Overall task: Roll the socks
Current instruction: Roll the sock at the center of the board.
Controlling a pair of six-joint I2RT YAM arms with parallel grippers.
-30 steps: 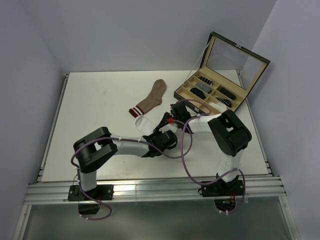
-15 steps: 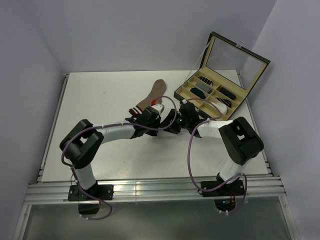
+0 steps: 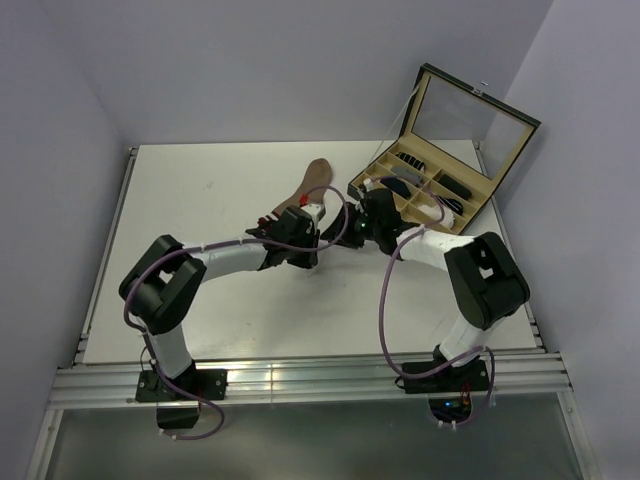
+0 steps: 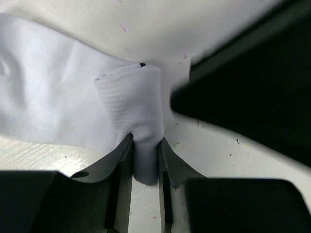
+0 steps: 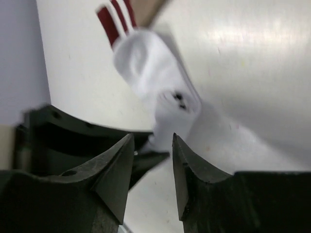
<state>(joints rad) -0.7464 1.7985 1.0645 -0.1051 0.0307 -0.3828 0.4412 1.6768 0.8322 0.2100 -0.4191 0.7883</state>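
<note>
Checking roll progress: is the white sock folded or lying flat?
Partly folded: one end of the white sock is doubled up, pinched in the left tool; the rest lies flat.

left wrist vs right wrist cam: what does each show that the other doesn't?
Left wrist only: the pinch up close, the left gripper shut on a fold of the white sock. Right wrist only: the right gripper with jaws apart and nothing clamped, plus the tan sock and its red-and-white striped cuff. Both: the white sock lying on the table.
</note>
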